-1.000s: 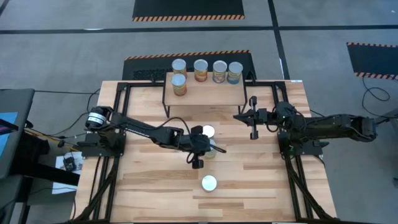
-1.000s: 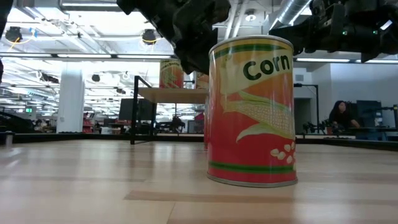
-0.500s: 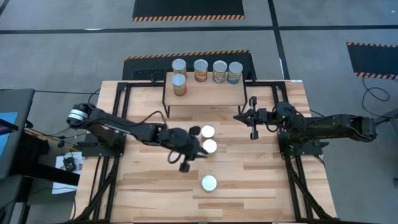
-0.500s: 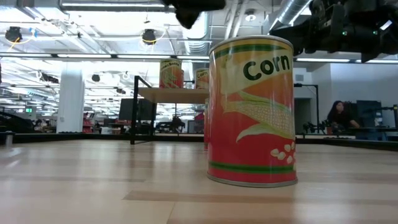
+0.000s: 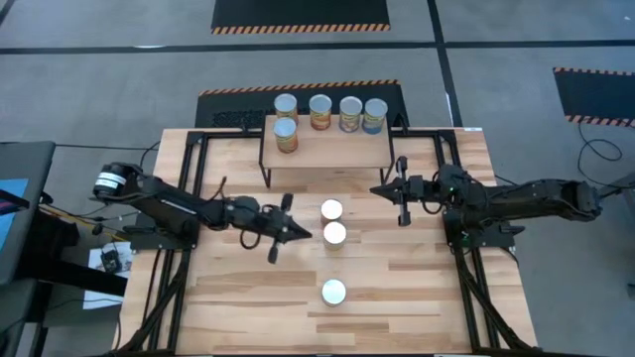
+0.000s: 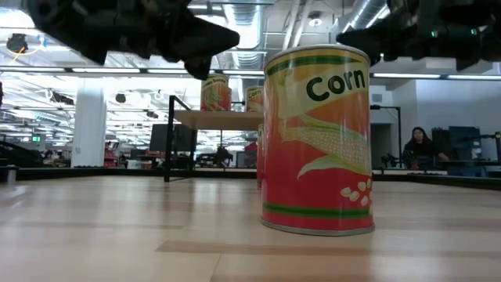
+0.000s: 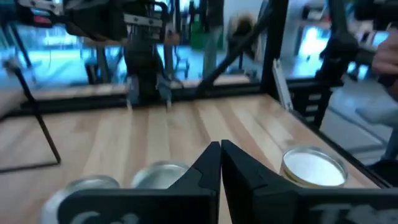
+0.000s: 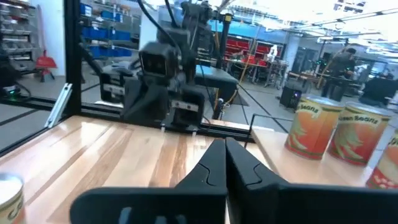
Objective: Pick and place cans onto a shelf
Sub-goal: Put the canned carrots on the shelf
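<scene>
Three cans stand upright on the table: a far one [image 5: 331, 210], a middle one [image 5: 335, 234] and a near one [image 5: 333, 292], which fills the low view as the Corn can [image 6: 317, 137]. Several more cans [image 5: 319, 110] stand on the shelf [image 5: 327, 151] at the far middle. My left gripper [image 5: 307, 235] hovers level just left of the middle can, pointing toward the table's right, shut and empty; its wrist view shows its shut fingertips [image 7: 220, 150] with can tops [image 7: 313, 168] ahead. My right gripper [image 5: 374, 188] hovers shut and empty, right of the far can, near the shelf's right front leg.
The shelf's thin black legs [image 5: 266, 177] stand on the far half of the table. Bare wooden table [image 5: 397, 288] lies to the right of and in front of the three cans. A person [image 6: 421, 145] sits in the room beyond the table.
My left gripper has drawn back from above the middle can toward the table's left and tipped up from pointing down to about level. The middle can, partly covered before, now shows whole and stands where it was.
</scene>
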You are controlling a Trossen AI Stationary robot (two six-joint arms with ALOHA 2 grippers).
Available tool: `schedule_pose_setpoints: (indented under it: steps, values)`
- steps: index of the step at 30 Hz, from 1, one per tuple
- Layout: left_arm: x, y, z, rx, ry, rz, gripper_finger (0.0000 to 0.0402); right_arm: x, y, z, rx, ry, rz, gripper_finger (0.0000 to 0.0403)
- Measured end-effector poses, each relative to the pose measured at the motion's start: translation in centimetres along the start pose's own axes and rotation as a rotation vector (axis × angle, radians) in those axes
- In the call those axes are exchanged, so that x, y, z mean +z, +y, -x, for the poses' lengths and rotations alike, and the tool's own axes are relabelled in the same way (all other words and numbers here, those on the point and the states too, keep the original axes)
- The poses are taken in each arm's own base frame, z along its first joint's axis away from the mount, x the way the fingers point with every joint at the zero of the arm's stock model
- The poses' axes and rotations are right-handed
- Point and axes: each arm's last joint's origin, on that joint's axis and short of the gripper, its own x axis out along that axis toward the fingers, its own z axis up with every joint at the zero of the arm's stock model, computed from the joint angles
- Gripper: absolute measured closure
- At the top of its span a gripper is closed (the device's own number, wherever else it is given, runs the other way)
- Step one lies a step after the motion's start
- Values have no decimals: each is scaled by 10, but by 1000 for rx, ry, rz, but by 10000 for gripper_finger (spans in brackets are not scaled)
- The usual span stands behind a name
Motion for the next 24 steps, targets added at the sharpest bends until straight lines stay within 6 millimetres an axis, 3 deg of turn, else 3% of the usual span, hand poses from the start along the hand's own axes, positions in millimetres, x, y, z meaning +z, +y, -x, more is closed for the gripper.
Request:
schedule_pose_setpoints:
  steps: [6, 12, 18, 24]
  values:
    - [-23, 27, 28, 0, -90, -19, 401, 25, 10, -19, 28, 100, 34, 396]
    - [-22, 56, 43, 19, -168, 12, 401, 41, 16, -46, 77, 273, -23, 395]
    - [-19, 66, 48, 17, -203, -34, 401, 25, 37, -72, 190, 425, 3, 388]
    - [-20, 68, 48, 37, -190, -61, 401, 9, 58, -85, 266, 509, 6, 373]
